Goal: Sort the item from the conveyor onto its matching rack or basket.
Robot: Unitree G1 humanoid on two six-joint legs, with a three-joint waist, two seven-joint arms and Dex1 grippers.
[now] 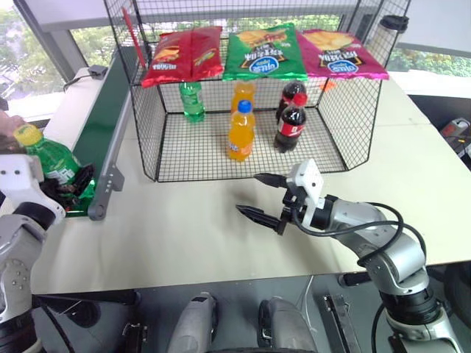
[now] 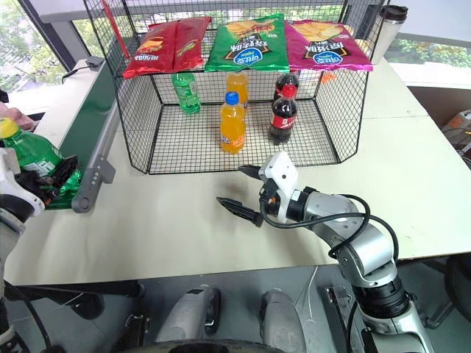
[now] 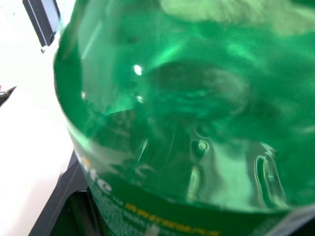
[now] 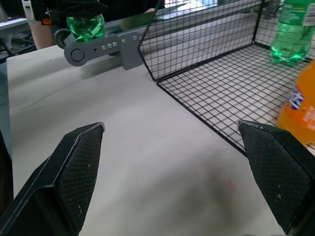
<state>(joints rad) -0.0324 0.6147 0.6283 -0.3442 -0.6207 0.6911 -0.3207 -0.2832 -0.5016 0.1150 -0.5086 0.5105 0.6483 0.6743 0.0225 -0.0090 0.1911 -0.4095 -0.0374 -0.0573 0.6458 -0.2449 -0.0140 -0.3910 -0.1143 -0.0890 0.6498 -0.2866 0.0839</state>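
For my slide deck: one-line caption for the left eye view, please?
Left end effector shut on the yellow-capped green bottle at the conveyor end.

A pale, cream-coloured table (image 1: 412, 184) carries everything. A black wire cage (image 1: 147, 140) stands on its far half. Along the table's left edge lies a green conveyor belt (image 1: 99, 118) with grey side rails. Far back, by the cage's right corner, stands what looks like a tumbler (image 2: 388, 26) with a dark lid.
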